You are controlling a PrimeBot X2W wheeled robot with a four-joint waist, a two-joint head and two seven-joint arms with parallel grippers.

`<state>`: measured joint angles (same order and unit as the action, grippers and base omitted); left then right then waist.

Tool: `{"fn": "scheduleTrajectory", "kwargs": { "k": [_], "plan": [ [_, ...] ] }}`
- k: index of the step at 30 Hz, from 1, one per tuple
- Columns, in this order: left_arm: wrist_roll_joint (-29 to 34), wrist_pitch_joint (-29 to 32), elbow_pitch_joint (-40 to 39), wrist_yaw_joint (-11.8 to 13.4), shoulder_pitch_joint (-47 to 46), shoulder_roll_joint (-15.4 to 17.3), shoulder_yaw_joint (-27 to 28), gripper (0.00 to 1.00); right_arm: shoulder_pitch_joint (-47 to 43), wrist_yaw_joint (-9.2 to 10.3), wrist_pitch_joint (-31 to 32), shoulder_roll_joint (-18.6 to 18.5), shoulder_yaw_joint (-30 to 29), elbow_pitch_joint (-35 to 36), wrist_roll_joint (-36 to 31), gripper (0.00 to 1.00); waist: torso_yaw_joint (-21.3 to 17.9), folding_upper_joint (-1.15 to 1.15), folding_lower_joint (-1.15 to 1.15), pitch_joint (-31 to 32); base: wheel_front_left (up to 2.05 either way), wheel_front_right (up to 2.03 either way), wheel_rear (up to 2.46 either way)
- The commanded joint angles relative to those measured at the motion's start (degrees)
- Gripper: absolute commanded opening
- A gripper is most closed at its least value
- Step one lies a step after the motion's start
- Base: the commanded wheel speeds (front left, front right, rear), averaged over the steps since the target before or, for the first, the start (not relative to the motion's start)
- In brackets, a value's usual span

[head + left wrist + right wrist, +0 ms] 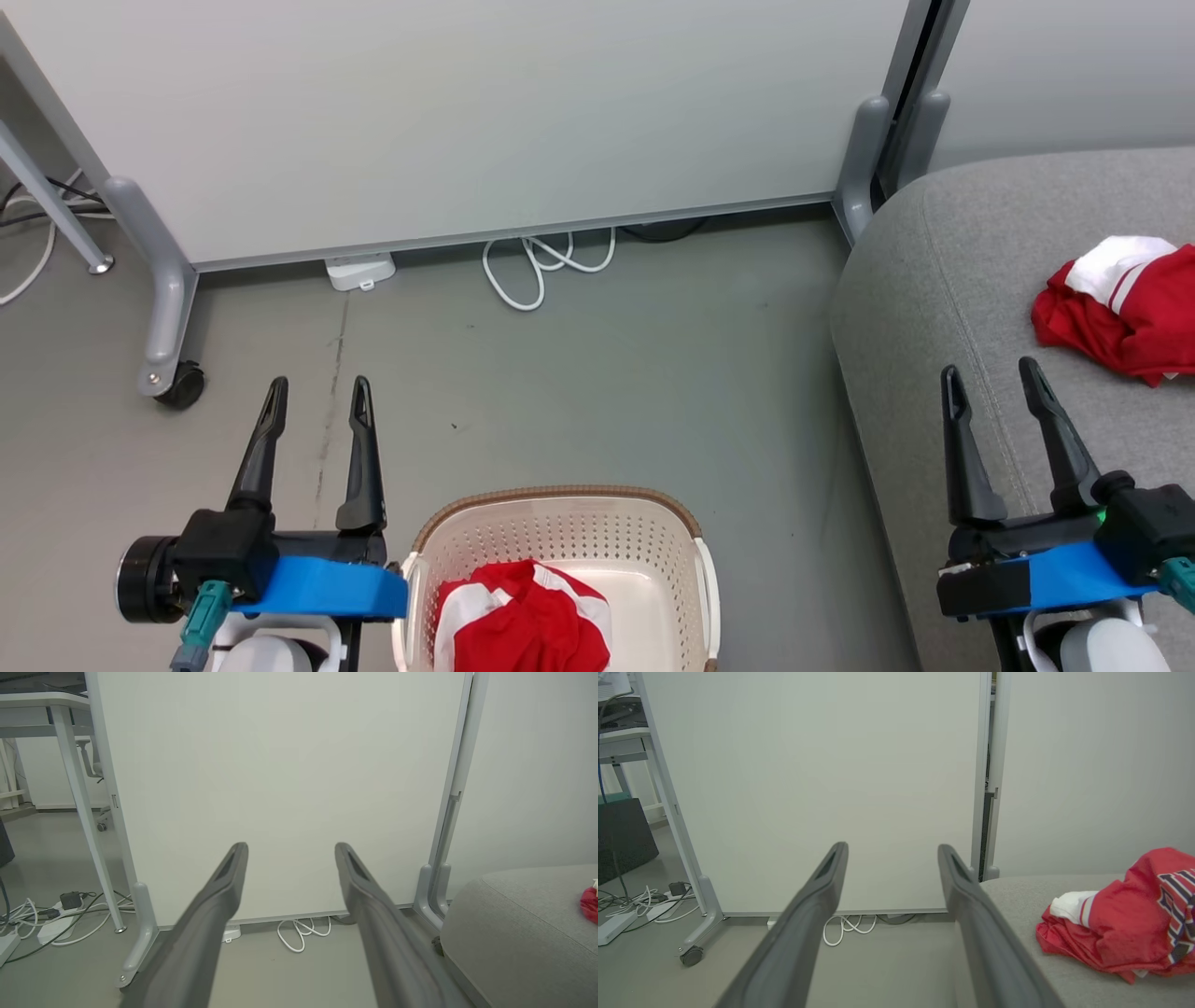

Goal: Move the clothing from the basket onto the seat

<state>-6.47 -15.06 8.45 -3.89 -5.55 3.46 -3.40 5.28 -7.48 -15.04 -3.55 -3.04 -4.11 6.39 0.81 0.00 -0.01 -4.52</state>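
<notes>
1. Nearest, at the bottom of the head view, the basket (560,492) stands on the grey floor (597,373) between the two arms. A crumpled red garment in the basket (523,621), striped white, fills its left half.
2. The left hand (319,385) (290,847) hovers over the floor just left of the basket. Its fingers are spread wide and hold nothing.
3. The right hand (990,369) (892,846) hangs at the edge of the seat (934,280) (523,933) (1017,891), equally wide apart and empty.
4. Further along, a red garment on the seat (1120,308) (1125,919) lies heaped, apart from the right hand. The right wrist view adds dark block lettering on it. The left wrist view catches a red sliver (589,904) at its right edge.
5. Farthest stands a white partition panel (467,112) on castors, with a coiled white cable (541,266) at its foot. Both wrist views add a tangle of cables and power strips (51,914) left of the panel.
</notes>
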Motion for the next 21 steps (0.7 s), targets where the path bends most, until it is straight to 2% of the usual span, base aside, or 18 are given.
{"fn": "scheduleTrajectory", "kwargs": {
  "k": [1,21],
  "plan": [
    [0.33,-0.16,0.25,-0.23,0.69,-0.04,0.42,1.0,-1.05,-0.03,-0.22,0.29,0.1,-0.34,0.36,1.0,0.12,0.0,0.01,0.51,0.0,0.0,0.0],
    [0.55,-0.16,0.76,-0.46,2.8,-0.58,1.28,1.0,-3.28,-0.03,-0.22,0.73,1.44,-1.55,1.62,1.0,0.5,0.0,0.01,1.92,0.0,0.0,0.0]
  ]
}}
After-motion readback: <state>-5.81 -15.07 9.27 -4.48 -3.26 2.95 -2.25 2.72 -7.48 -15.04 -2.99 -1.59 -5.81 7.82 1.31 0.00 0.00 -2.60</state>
